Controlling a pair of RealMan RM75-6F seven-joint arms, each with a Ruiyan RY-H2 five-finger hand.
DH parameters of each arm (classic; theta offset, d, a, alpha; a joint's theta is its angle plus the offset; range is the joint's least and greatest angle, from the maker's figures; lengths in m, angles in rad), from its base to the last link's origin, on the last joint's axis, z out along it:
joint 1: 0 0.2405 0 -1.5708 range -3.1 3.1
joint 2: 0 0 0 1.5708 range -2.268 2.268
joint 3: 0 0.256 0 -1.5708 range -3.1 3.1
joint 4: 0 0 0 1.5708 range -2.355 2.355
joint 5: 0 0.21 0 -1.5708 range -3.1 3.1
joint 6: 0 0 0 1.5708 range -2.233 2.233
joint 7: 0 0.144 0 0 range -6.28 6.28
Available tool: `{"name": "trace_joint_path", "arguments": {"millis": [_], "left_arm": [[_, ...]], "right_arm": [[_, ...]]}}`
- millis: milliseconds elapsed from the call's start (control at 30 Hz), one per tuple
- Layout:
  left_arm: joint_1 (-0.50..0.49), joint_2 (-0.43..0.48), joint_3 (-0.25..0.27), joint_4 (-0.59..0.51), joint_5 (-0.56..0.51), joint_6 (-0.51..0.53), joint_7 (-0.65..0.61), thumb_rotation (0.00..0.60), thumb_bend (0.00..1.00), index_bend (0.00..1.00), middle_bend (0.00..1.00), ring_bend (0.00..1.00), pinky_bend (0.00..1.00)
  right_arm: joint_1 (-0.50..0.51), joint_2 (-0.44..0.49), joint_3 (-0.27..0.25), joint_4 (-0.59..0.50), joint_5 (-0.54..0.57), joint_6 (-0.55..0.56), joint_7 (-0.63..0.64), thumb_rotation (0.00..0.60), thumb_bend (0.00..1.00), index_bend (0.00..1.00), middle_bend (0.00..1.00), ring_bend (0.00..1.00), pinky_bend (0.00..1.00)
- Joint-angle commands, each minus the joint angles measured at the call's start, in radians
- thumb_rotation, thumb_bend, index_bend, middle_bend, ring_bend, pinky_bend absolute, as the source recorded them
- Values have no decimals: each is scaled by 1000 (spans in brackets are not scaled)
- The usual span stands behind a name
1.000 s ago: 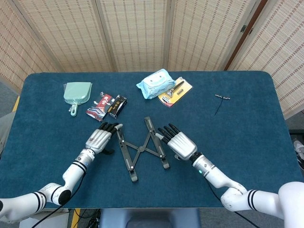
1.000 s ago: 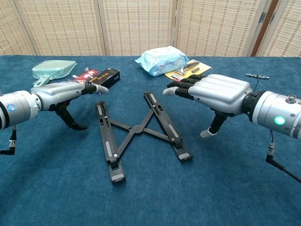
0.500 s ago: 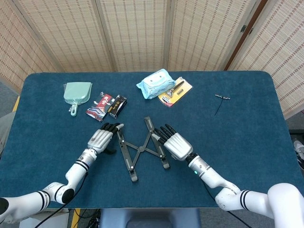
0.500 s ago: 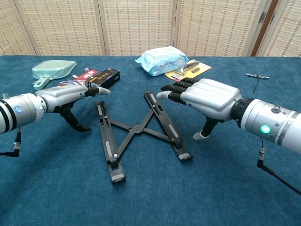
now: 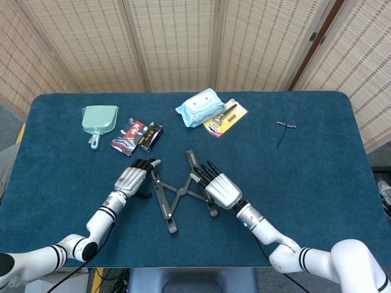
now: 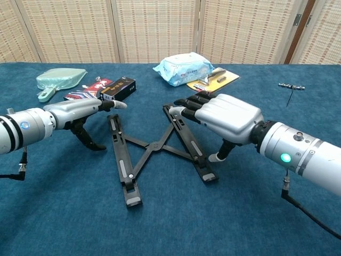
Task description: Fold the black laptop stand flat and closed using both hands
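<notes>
My left hand (image 6: 80, 109) hovers at the outer side of the left rail, fingers stretched flat and apart, thumb hanging down, holding nothing; whether the fingertips touch the rail I cannot tell. The black laptop stand (image 5: 181, 190) lies spread open on the blue bench (image 5: 317, 183) between my hands, two long rails joined by crossed links. My right hand (image 6: 224, 116) hangs over the right rail, fingers extended over its far end, thumb down beside it, also empty.

I judge the stand light and rigid, likely metal or hard plastic, with smooth rails that could slide on the cloth. The links should scissor shut if I press the rails toward each other from their outer edges, near the middle, keeping fingers out of the crossing links.

Against the pictures a second back, my right hand has come in from beside the stand to sit above its rail; my left has crept slightly nearer. The stand has not moved.
</notes>
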Motion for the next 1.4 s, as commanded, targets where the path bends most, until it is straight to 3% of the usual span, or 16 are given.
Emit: {"name": "trace_joint_path", "arguments": {"millis": [33,1400], "left_arm": [[-2,-2,0,4,-2,-3,-2,600,213,10,65,87,0],[-23,-7,-1,-37,-13,-35,-35,600,213,0,57,87,0]], "right_arm": [[-1,-9,1,10,-6,7,1,600,11,0,0,0,0],[7,-204,19,240,-79,118,82,600,13,0,0,0,0]]}}
